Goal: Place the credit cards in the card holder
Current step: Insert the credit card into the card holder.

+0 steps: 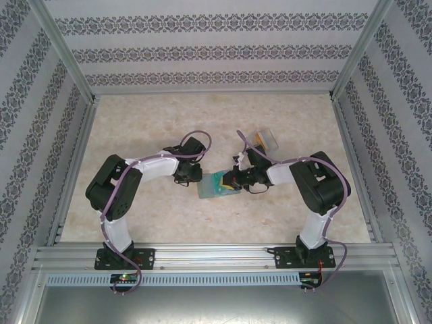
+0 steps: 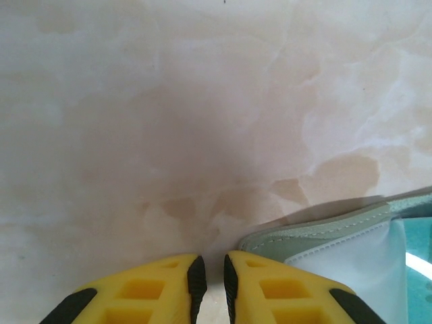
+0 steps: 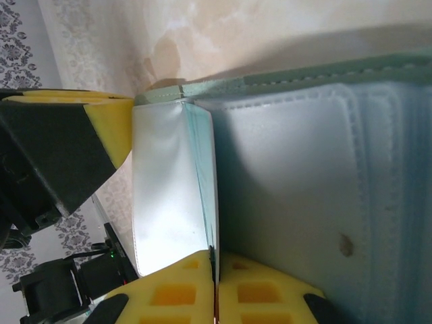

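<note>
**A:** Left hand?

**B:** Left hand is low over the desk. Fingers nearly together with a slim gap, and I can see nothing in it. Not gripping.

**A:** Holder?

**B:** Card holder lies open mid-desk, between both hands. One corner sits just right of the left hand. Touching or not, can't tell.

**A:** Card?

**B:** Teal card stands on edge over the holder's inside, between the plain left half and the pocketed right half. Its long axis runs straight out from the right hand toward the holder's far rim. I read it as the card, not a holder leaf, but that's my call.

**A:** Right hand?

**B:** Right hand is clamped on the card's near end. The holder is dead ahead of its fingertips, so I'd push along the card's length.

**A:** Second card?

**B:** Orange card is well behind the right hand, at a clear case. In it or on it, can't tell. The right arm is nearer.
</note>
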Controlling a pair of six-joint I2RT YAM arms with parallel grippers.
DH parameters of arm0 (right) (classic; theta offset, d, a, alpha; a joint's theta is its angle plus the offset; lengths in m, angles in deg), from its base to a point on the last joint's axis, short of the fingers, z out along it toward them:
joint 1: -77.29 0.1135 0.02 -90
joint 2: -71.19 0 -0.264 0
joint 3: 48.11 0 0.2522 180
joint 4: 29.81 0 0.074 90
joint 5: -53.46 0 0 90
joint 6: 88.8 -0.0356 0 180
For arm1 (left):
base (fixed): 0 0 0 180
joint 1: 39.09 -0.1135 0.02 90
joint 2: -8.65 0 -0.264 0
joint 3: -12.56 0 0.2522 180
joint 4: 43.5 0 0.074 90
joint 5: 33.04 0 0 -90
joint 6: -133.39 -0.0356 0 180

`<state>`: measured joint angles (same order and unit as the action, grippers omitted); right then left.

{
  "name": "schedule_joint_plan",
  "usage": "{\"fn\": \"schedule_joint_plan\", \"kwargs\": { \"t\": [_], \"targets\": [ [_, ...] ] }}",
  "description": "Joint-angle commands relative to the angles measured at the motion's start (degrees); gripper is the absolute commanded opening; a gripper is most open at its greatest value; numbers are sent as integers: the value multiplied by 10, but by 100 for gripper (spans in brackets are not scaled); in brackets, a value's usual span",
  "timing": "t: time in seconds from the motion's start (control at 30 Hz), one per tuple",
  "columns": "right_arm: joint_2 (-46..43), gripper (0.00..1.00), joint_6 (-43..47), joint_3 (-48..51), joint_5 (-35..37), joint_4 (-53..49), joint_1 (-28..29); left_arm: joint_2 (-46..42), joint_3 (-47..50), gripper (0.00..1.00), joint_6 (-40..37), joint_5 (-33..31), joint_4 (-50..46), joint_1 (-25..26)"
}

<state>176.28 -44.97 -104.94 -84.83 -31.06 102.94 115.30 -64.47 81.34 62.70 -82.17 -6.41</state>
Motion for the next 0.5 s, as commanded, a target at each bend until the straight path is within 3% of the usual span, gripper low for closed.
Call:
{"fn": "schedule_joint_plan", "kwargs": {
  "t": [0.0, 0.13, 0.27, 0.3, 0.37, 0.47],
  "targets": [
    [10, 7, 14, 15, 10, -23, 23, 94, 19, 23, -10, 83, 54, 45],
    [12, 1, 16, 18, 1, -20, 23, 101, 12, 23, -13, 72, 47, 44],
    [9, 0, 20, 20, -4, -24, 19, 102, 4, 25, -19, 56, 32, 42],
    [10, 0, 21, 20, -5, -26, 17, 101, 3, 29, -20, 60, 31, 39],
    [12, 0, 21, 19, -8, -26, 17, 97, 9, 52, -28, 108, 49, 31],
    [16, 0, 21, 13, -7, -27, 19, 86, 13, 60, -28, 152, 61, 29]
  ]
}}
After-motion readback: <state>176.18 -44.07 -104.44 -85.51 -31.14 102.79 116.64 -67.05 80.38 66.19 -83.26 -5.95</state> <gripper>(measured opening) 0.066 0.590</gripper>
